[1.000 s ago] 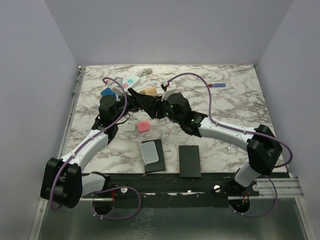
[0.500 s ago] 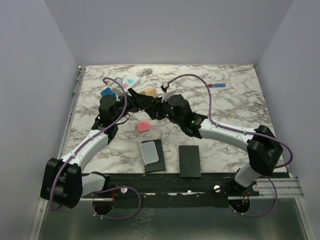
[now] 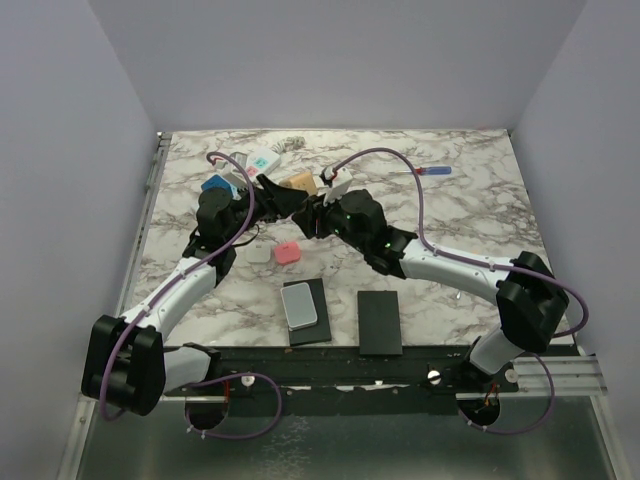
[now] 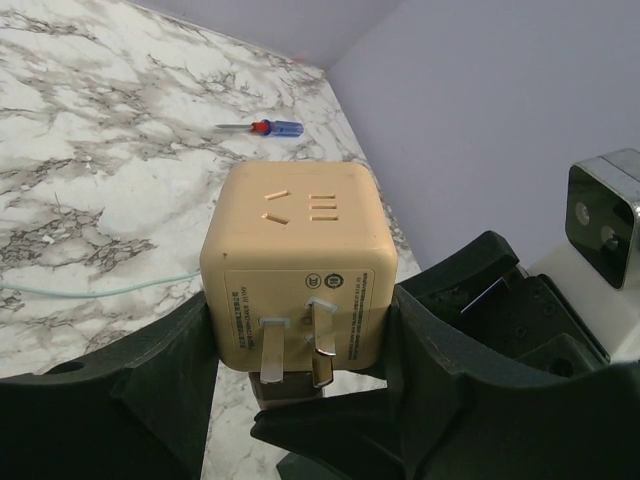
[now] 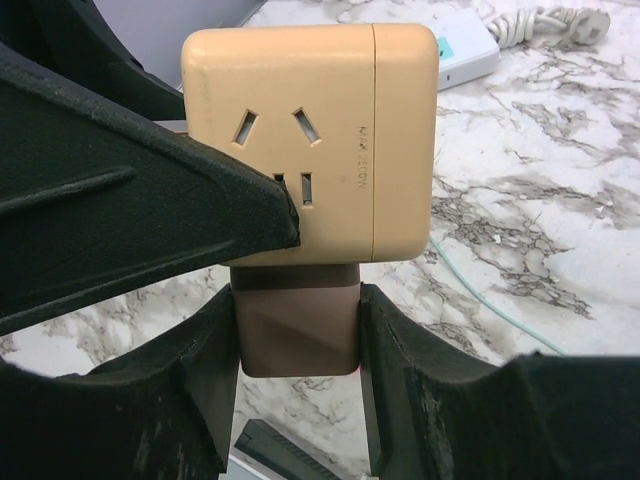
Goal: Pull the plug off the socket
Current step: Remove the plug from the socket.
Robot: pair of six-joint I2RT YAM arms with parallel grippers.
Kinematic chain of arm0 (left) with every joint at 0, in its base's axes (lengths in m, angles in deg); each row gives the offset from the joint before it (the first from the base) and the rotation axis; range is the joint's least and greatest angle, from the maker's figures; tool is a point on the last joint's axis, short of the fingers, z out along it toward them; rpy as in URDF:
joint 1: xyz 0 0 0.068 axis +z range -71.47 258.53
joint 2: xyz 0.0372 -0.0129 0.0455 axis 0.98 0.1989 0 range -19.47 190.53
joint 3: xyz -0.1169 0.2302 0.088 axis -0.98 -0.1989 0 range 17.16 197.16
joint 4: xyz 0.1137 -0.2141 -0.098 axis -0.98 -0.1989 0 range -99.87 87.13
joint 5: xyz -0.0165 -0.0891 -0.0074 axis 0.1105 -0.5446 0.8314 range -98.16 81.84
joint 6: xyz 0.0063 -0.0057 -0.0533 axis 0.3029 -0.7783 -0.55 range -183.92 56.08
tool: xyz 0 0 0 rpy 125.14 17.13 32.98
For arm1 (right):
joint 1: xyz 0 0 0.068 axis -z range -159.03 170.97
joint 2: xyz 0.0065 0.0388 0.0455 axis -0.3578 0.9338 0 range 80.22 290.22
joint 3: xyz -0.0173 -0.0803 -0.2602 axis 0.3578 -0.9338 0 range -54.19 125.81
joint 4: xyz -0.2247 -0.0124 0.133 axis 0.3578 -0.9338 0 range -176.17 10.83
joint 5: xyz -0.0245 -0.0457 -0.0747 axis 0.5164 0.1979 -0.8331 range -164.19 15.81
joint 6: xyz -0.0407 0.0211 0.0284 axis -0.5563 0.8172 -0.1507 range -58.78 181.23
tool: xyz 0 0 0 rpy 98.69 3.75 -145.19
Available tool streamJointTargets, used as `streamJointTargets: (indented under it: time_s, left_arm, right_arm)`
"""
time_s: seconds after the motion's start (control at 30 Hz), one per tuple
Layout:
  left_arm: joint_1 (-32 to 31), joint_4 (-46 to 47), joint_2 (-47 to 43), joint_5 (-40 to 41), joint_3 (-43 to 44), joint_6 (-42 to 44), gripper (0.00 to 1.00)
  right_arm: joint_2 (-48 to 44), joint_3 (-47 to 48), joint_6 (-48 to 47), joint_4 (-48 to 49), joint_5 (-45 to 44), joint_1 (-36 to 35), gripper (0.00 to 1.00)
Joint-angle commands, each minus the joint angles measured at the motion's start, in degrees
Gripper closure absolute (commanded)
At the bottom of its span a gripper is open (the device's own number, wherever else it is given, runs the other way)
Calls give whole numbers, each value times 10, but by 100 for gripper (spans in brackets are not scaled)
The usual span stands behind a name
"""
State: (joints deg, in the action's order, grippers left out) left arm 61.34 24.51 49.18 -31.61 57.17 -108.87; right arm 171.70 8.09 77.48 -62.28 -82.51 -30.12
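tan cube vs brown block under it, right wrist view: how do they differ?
Colour: the tan cube is pale, the brown block darker.
Size: the cube is wider than the block.
Faces: the cube shows outlet slots and metal prongs; the block looks plain.
Grip: the left gripper clamps the cube, the right gripper the block.
Shared: both held aloft, pressed together.

White-shelled arms (image 3: 185,285), chunky black joints (image 3: 528,295), looping purple cables (image 3: 424,215), matte black left hand (image 3: 281,195) and right hand (image 3: 311,209).
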Motion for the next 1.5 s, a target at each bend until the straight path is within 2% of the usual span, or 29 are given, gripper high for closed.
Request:
streamJointTargets:
  time_s: [0.0,0.3,0.67,1.1,1.33,1.47]
  left_arm:
    - [16,24,0,-1,24,17,100]
    - [16,21,1,5,24,18,100]
    - [17,21,-2,14,20,18,100]
    - [19,21,-4,20,17,18,100]
    - [21,21,-4,18,17,19,100]
    - [27,15,-5,12,24,25,100]
  right_arm:
    - [-4,-12,-71,1,-55,30,99]
    - [-2,-10,-96,5,-41,41,99]
    - [2,-18,-13,-11,-11,42,99]
    - [19,28,95,-62,37,40,99]
    - [16,32,86,-71,22,38,99]
    - [8,17,49,-72,-17,38,99]
